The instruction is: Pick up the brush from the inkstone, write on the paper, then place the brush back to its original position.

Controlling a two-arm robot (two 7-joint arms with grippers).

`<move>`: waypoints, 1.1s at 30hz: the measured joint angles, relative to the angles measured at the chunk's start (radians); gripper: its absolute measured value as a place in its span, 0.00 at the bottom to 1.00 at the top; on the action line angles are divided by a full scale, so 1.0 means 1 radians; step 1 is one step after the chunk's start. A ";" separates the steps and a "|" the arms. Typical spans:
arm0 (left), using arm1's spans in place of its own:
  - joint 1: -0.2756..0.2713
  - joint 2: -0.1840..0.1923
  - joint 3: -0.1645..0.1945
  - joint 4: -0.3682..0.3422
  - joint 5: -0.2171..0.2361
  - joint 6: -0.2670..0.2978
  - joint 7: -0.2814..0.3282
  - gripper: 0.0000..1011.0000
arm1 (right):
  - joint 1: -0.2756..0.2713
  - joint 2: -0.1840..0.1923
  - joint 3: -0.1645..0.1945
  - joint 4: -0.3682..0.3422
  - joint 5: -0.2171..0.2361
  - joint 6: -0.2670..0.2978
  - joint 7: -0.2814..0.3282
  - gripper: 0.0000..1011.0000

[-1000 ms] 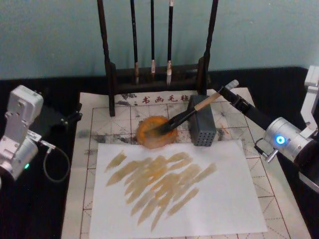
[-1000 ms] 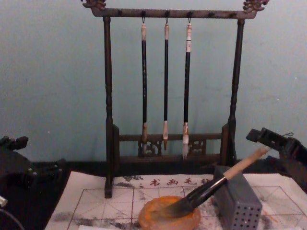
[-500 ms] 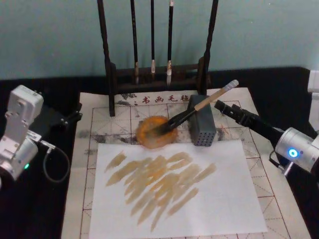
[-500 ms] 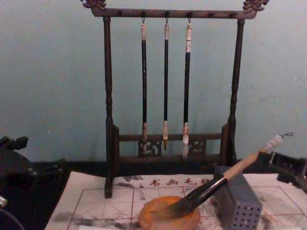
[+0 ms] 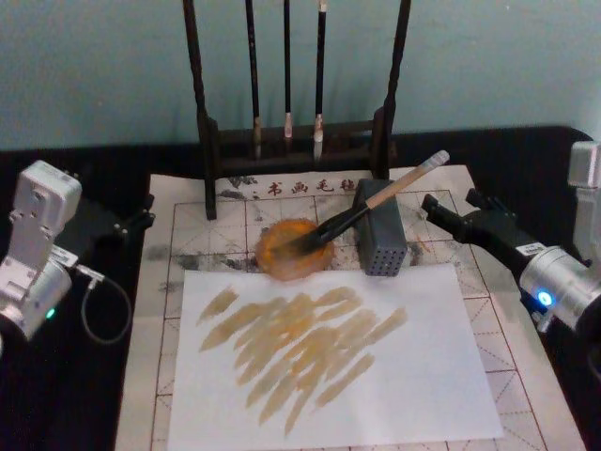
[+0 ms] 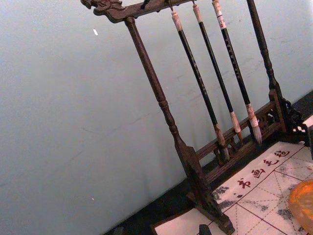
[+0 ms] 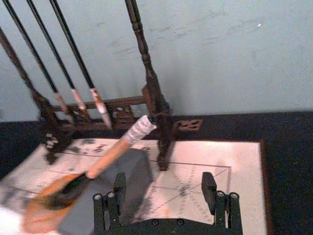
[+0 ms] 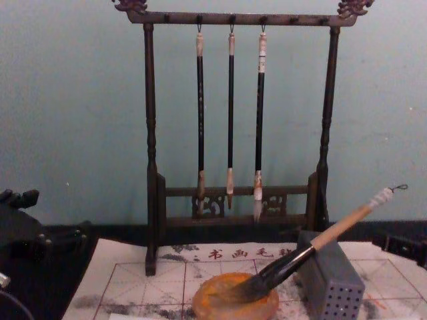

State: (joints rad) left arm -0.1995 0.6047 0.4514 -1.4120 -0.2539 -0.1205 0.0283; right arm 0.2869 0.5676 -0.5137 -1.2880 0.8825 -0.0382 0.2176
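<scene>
The brush (image 5: 376, 202) lies at rest: its dark tip sits in the orange inkstone (image 5: 293, 250), and its light-wood handle leans across the top of the grey perforated block (image 5: 379, 240), with the whitish end cap raised toward the right. The plain white sheet (image 5: 329, 362) in front of the inkstone carries tan strokes and lies over the gridded paper (image 5: 160, 310).

The right hand (image 5: 449, 209) hovers just right of the block, near the brush's end cap but apart from it. The right wrist view shows its fingers (image 7: 209, 187) spread and empty. The left hand (image 5: 131, 225) is parked at the table's left edge; it is released, not clenched.

Judgement: writing appears done and the brush back in place.

Risks from here:
- The right hand is close to the overhanging handle; a sideways or forward sweep could clip the end cap and lever the tip out of the inkstone.
- A knock to the block would remove the handle's support and let the brush roll onto the sheet, smearing ink.
</scene>
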 joint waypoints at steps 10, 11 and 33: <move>0.000 0.000 0.000 0.000 0.000 0.000 0.000 0.99 | 0.033 -0.073 -0.034 0.095 -0.177 -0.102 -0.109 0.99; 0.000 0.000 0.000 0.000 0.000 0.000 0.000 0.99 | 0.036 -0.081 -0.033 0.105 -0.187 -0.109 -0.118 0.99; 0.000 0.000 0.000 0.000 0.000 0.000 0.000 0.99 | 0.044 -0.105 -0.019 0.128 -0.199 -0.116 -0.138 0.99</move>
State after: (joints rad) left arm -0.1995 0.6047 0.4514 -1.4120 -0.2539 -0.1206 0.0283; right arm 0.3308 0.4631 -0.5327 -1.1603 0.6832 -0.1543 0.0792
